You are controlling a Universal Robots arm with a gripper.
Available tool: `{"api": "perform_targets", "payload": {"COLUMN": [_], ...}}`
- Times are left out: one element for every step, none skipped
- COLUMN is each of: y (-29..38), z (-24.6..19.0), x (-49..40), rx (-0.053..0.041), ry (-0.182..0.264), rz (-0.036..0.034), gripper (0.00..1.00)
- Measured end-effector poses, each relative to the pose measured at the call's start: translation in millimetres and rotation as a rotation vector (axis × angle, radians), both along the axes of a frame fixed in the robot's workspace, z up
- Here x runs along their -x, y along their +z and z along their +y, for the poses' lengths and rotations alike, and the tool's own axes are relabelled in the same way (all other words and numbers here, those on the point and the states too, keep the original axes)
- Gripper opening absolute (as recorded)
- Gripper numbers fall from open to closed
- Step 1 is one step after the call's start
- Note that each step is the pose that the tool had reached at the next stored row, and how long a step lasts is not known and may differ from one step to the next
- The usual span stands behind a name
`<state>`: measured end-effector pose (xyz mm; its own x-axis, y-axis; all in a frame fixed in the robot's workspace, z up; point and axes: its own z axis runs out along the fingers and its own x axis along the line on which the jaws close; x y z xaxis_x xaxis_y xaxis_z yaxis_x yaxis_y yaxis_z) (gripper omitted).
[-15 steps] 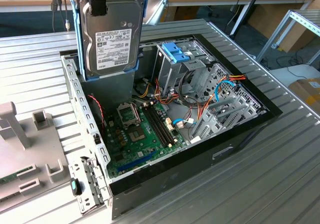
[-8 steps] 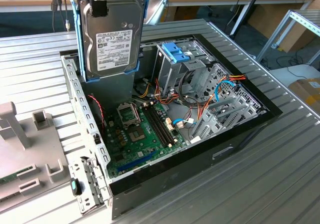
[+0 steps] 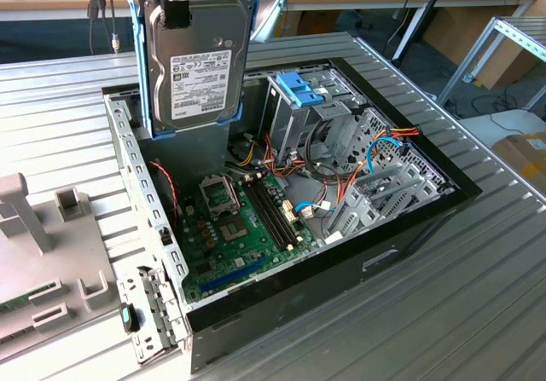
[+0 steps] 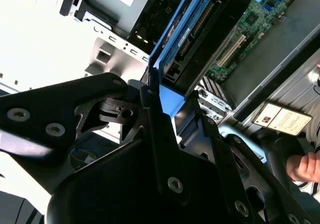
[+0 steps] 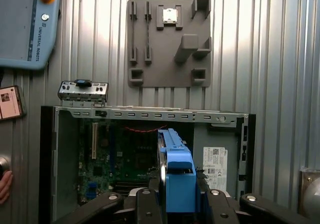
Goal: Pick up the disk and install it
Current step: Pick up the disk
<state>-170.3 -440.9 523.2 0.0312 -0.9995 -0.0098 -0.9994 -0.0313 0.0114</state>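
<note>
My black gripper (image 5: pixel 179 206) seems clamped on the blue-railed grey metal disk (image 3: pixel 198 66), eleven o'clock over the open black computer case (image 3: pixel 341 279).

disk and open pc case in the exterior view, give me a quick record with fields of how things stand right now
disk: lifted off the table, hanging upright in its light-blue carrier, label toward the exterior camera
gripper: shut on the disk at its upper end
disk position: above the open case, at the exterior view's left of the drive cage, not yet installed
computer case: lying open on the ribbed metal table
drive cage: silver, upright inside the case, blue latch on top
motherboard: exposed on the case floor
fixture plate: grey, on the table beside the case
</note>
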Motion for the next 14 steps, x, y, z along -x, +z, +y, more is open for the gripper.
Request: {"api": "perform_targets", "payload": {"y": [0.0,0.0,0.0,0.0,0.0,0.0,0.0,0.0,0.0,0.0,0.0,0.0,0.0,-0.1], "z": [0.0,0.0,0.0,0.0,0.0,0.0,0.0,-0.3,-1.0,-2.3,-3.3,-4.6,-6.6,-8.4], "x": [-0.9,-0.9,-0.9,-1.0,-1.1,-1.1,-1.1,-1.2,-1.2,-1.2,-1.2,-1.2,-1.2,-1.2], "rx": [0.0,0.0,0.0,0.0,0.0,0.0,0.0,0.0,0.0,0.0,-0.0001,0.0,0.0,-0.0001], "ry": [0.0,0.0,0.0,0.0,0.0,0.0,0.0,0.0,0.0,0.0,0.0,0.0,0.0,0.0], "rz": [0.0,0.0,0.0,0.0001,0.0,0.0,0.0,0.0,0.0001,0.0,0.0,0.0001,0.0,0.0], "gripper": [0.36,0.36,0.36,0.36,0.36,0.36,0.36,0.36,0.36,0.36,0.36,0.36,0.36,0.36]}}
